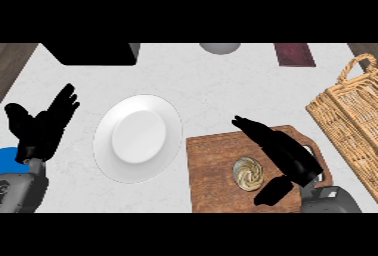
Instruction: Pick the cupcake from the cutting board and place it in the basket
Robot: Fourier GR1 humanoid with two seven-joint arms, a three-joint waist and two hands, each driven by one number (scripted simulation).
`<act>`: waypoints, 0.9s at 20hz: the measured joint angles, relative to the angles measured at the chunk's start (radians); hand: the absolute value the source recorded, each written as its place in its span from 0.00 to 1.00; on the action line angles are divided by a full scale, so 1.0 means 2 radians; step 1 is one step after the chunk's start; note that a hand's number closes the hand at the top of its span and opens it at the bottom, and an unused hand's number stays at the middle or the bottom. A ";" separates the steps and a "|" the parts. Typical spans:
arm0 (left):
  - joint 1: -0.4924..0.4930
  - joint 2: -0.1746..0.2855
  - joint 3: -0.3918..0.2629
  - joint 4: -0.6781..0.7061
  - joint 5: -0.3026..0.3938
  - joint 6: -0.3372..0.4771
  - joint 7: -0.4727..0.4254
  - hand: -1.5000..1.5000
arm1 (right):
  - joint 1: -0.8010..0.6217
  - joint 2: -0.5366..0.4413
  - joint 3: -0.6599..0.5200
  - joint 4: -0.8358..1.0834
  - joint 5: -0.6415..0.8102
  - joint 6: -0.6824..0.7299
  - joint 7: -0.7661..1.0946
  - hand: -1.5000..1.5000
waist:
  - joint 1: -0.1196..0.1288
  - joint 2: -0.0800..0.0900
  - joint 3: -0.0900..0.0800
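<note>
Cupcake (249, 173) sits with its swirled top showing on the wooden cutting board (214, 175), near the board's middle and not yet lifted. The right robot hand (288, 155) hangs over the right side of the board with its fingers straight and set apart from the thumb, so it is open and holds nothing. The fingers run just beside the cupcake on its right and the thumb shows below it; I cannot tell whether either touches it. This looks like the reach-and-grasp step, with carrying not begun. The next move calls for curling fingers and thumb around the cupcake, lifting it clear, then swinging right to the wicker basket (347, 115) near the board at the table's (207, 80) right side. The left robot hand (37, 127) rests open, fingers up, at the left, beside a white plate (138, 137).
</note>
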 measured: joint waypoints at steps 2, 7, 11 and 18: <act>0.000 -0.007 0.006 0.006 -0.006 -0.005 -0.004 0.50 | 0.005 -0.002 -0.002 0.003 0.008 0.006 -0.008 0.00 | -0.001 0.000 0.000; -0.004 -0.022 0.019 0.004 -0.023 -0.012 0.003 0.50 | 0.016 -0.005 -0.020 0.011 0.018 0.010 -0.042 0.00 | -0.001 0.000 0.000; -0.012 -0.022 0.036 0.011 -0.026 -0.025 0.007 0.50 | 0.025 -0.001 -0.027 0.004 0.012 0.027 -0.054 0.00 | -0.002 0.000 0.000; 0.007 -0.037 0.045 -0.018 -0.042 -0.032 0.017 0.50 | 0.051 -0.001 -0.029 -0.004 0.019 0.037 -0.094 0.00 | -0.002 0.000 0.000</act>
